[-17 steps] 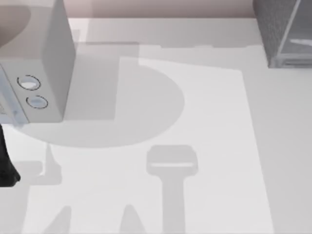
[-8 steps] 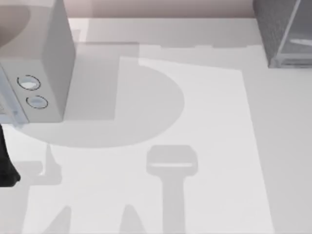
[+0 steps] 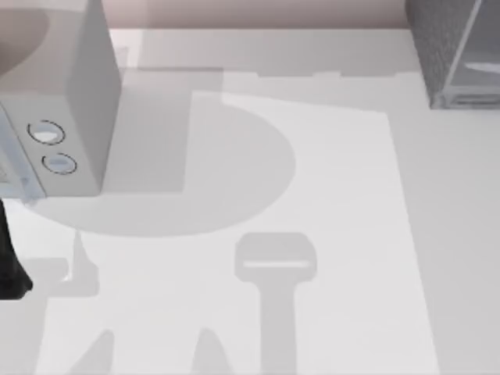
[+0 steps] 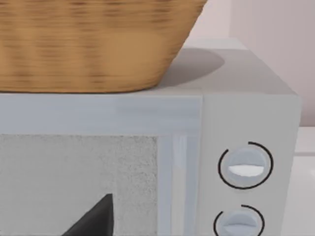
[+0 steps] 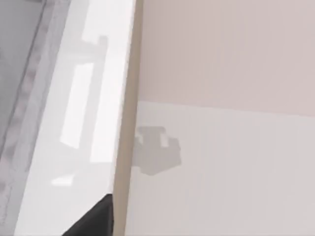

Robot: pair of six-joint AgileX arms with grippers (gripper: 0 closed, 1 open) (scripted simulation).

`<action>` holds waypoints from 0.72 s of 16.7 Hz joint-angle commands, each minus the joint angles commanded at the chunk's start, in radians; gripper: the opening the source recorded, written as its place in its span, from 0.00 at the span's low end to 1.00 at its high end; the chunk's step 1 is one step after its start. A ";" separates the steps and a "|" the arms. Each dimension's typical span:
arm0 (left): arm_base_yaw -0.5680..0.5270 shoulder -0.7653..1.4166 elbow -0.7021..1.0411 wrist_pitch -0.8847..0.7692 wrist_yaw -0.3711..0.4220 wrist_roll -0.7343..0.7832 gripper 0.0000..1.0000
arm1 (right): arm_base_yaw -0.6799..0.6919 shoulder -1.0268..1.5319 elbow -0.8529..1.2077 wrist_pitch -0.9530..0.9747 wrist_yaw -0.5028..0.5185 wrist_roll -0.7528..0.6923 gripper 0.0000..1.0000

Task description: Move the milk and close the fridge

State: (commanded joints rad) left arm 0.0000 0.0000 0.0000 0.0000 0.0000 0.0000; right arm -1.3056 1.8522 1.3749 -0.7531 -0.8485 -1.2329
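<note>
The fridge (image 3: 441,47), a dark grey speckled cabinet with a paler panel and light trim, stands at the table's far right corner, cut off by the top view's edge. The milk is out of view. My left arm (image 3: 9,269) is a dark shape at the left edge of the table, just in front of the pale grey box with two dials (image 3: 74,94). A dark part of my left gripper (image 4: 93,221) hangs close before that box's speckled window. A dark part of my right gripper (image 5: 93,219) hovers over a white ledge (image 5: 83,123).
A woven basket (image 4: 88,44) sits on top of the dial box (image 4: 246,118). The white table (image 3: 328,195) stretches between the two appliances, crossed by arm shadows. Beyond the white ledge, the right wrist view looks onto pale pink surfaces (image 5: 226,98).
</note>
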 joint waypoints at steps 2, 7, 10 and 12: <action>0.000 0.000 0.000 0.000 0.000 0.000 1.00 | 0.092 0.001 -0.003 0.132 0.013 0.199 1.00; 0.000 0.000 0.000 0.000 0.000 0.000 1.00 | 0.321 -0.007 -0.045 0.396 0.064 0.527 1.00; 0.000 0.000 0.000 0.000 0.000 0.000 1.00 | 0.374 -0.022 -0.077 0.458 0.100 0.600 1.00; 0.000 0.000 0.000 0.000 0.000 0.000 1.00 | 0.377 -0.023 -0.080 0.462 0.104 0.605 1.00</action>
State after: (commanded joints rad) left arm 0.0000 0.0000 0.0000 0.0000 0.0000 0.0000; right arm -0.9283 1.8294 1.2950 -0.2909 -0.7446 -0.6281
